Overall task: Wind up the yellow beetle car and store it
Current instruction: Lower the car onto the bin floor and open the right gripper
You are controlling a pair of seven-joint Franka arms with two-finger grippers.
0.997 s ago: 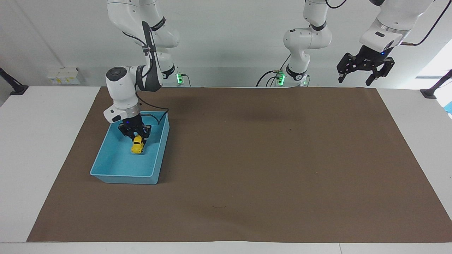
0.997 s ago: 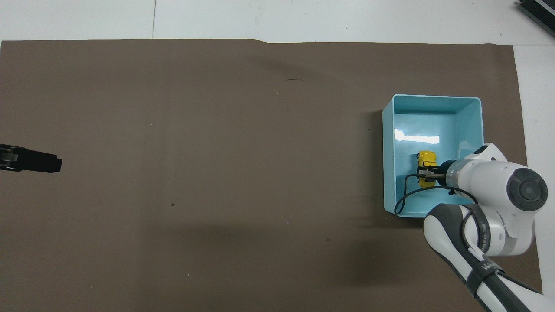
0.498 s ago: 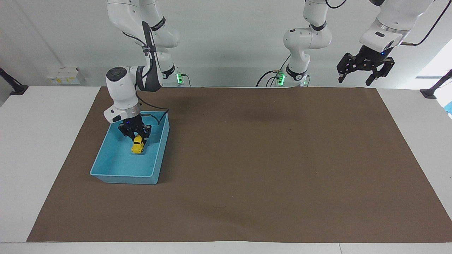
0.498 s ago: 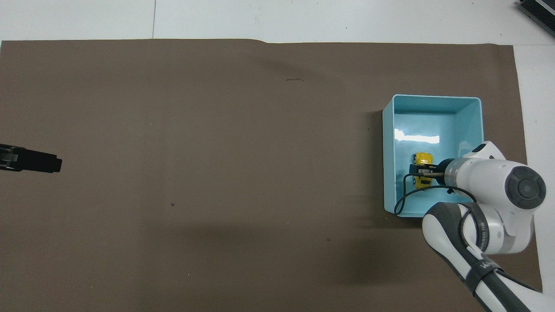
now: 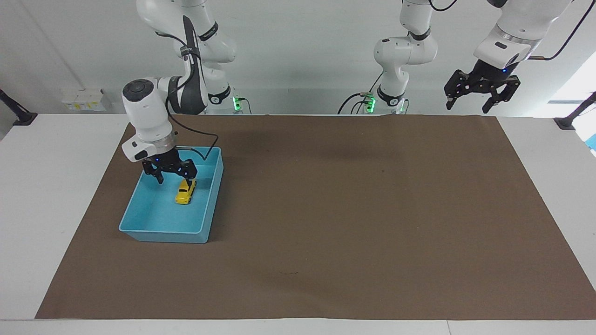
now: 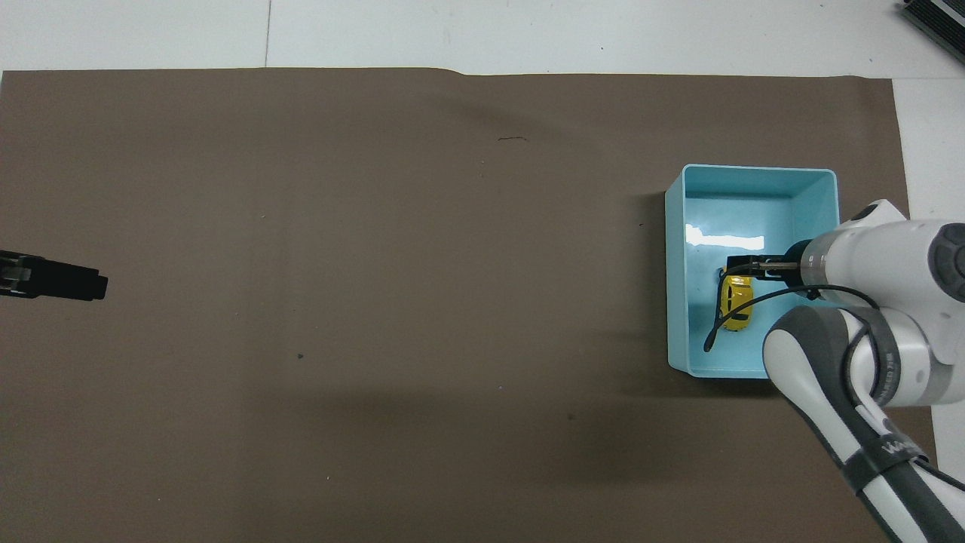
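Inside the blue bin (image 5: pixel 139 218), the yellow beetle car (image 5: pixel 185 192) now lies released beneath the lifted right tool (image 5: pixel 170 177).

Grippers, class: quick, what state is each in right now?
Left gripper: open, empty, waiting.
Right gripper: open, empty, over the tiny yellow beetle car in the blue plastic bin.

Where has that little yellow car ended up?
The yellow beetle car lies on the floor of the blue bin at the right arm's end of the table, just under the right gripper, whose jaws are open.
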